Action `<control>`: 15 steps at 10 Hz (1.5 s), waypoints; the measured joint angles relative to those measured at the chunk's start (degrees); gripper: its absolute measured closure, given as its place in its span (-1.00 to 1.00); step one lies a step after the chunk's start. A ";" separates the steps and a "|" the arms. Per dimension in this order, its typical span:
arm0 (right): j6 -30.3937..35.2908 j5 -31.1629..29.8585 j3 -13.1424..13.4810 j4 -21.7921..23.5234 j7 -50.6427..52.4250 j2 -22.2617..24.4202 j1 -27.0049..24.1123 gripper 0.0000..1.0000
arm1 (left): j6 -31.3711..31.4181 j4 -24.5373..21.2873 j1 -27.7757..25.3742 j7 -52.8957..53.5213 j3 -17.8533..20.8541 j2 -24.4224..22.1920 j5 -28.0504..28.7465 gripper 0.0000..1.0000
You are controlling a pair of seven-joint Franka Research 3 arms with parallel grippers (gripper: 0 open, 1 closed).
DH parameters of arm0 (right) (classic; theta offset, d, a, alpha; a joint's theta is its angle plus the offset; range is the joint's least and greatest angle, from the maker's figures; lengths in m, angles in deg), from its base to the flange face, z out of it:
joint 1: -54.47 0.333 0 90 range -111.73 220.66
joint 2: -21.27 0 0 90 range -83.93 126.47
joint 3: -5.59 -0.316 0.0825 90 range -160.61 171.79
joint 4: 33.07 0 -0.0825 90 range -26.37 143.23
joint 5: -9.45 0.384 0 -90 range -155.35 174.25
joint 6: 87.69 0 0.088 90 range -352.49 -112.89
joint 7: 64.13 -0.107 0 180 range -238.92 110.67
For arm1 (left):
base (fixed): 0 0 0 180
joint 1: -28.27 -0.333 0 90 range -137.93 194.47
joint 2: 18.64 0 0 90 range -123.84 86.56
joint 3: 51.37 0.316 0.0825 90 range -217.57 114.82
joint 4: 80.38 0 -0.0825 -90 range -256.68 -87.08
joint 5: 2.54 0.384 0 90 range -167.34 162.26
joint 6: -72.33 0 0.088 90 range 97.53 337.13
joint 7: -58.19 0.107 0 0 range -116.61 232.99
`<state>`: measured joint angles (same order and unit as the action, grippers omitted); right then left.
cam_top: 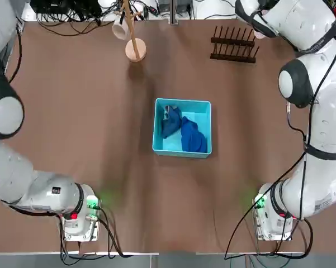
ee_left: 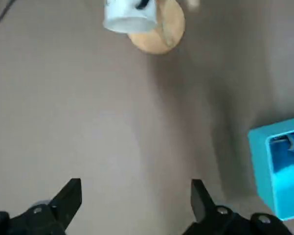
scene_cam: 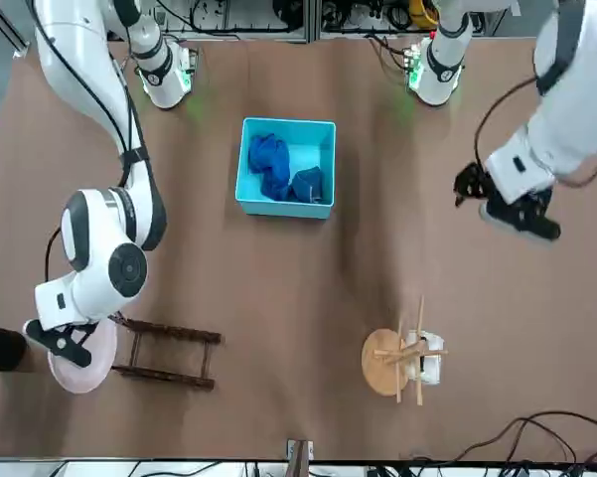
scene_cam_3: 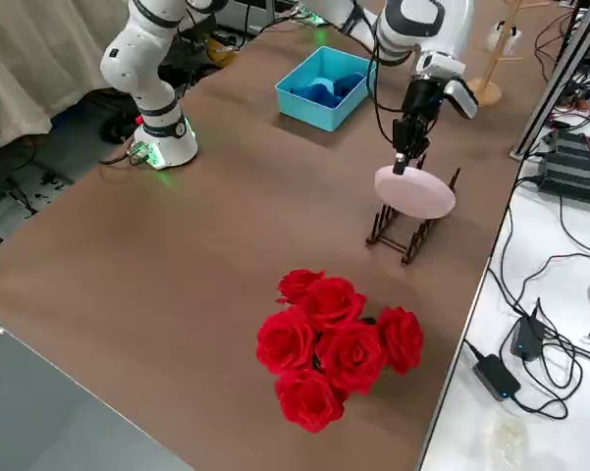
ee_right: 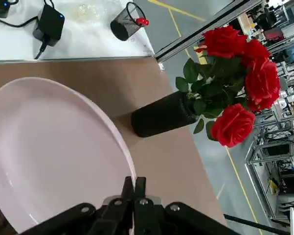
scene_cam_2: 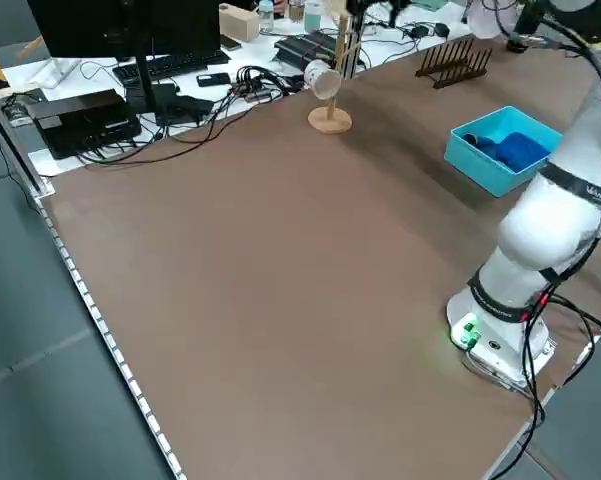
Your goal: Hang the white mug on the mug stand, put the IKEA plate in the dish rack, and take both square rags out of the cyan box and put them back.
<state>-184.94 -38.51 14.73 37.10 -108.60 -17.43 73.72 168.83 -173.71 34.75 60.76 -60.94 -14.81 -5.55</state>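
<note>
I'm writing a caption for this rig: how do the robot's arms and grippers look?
Both arms are white with rounded joints, black bands and black external cables; their bases carry green lights. The left gripper and right gripper are black, each with two slim jaws and silvery screw heads.

Top looks straight down; front faces the robot; both share the table (cam_top: 100,167).

1 mug (scene_cam: 430,358), 1 plate (scene_cam_3: 414,192), 1 bin (cam_top: 182,128), 2 rags (cam_top: 171,121), 1 mug stand (scene_cam: 385,364), 1 dish rack (cam_top: 233,46).

No text, label, brand, number or sign can be read anywhere here.
</note>
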 joint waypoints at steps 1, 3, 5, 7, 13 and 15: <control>-0.02 -0.04 0.01 -0.01 -0.67 -0.30 -0.03 0.96 | -0.05 -2.05 1.42 -3.33 -2.61 -0.99 -0.24 -0.96; -0.03 -0.64 0.06 -0.02 -2.09 -1.49 -0.07 0.96 | 3.06 -7.42 2.53 -9.84 -10.49 -1.07 -0.31 -0.84; -0.05 -0.99 0.15 -0.02 -3.36 -2.94 -0.11 0.96 | 11.73 -13.78 2.67 -15.27 -17.85 -0.66 -0.31 -0.84; -0.05 -1.47 0.16 -0.02 -4.84 -4.04 -0.09 0.96 | 20.48 -18.76 3.22 -19.15 -23.95 2.20 -0.31 -0.85; 0.29 -3.12 0.02 -0.96 -6.32 -5.08 0.49 0.96 | 35.23 -15.94 14.96 -40.22 -25.22 25.98 18.01 -0.96; 1.88 -3.16 0.00 -2.46 -6.07 -5.07 0.61 0.96 | 36.55 -13.77 17.45 -46.77 -24.30 30.74 21.70 -0.99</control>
<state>-183.07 -41.67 14.73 34.64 -114.67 -22.50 74.33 205.38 -187.48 52.20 13.99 -85.24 15.94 16.14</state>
